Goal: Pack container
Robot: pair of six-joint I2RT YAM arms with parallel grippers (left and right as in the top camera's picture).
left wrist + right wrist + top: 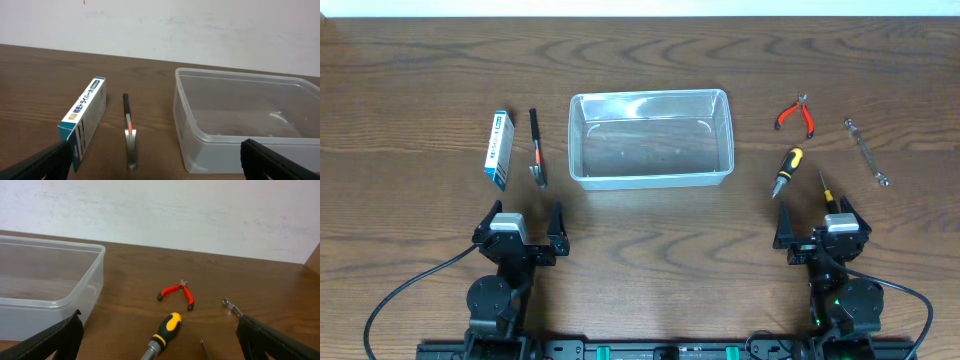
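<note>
The clear plastic container (650, 138) stands empty at the table's middle; it shows at the right of the left wrist view (245, 120) and at the left of the right wrist view (45, 280). My left gripper (520, 226) is open and empty, near the front edge, below a blue-and-white box (499, 149) (84, 120) and a black-handled tool (536, 150) (130, 132). My right gripper (820, 222) is open and empty, just in front of a black-and-yellow screwdriver (786, 170) (162, 335). Red pliers (796, 115) (176, 292) lie beyond it.
A silver wrench (866, 151) (231, 307) lies at the far right. A thin small screwdriver (826, 189) lies between the right gripper's fingers, its tip showing in the right wrist view (204, 348). A white wall runs along the table's back edge.
</note>
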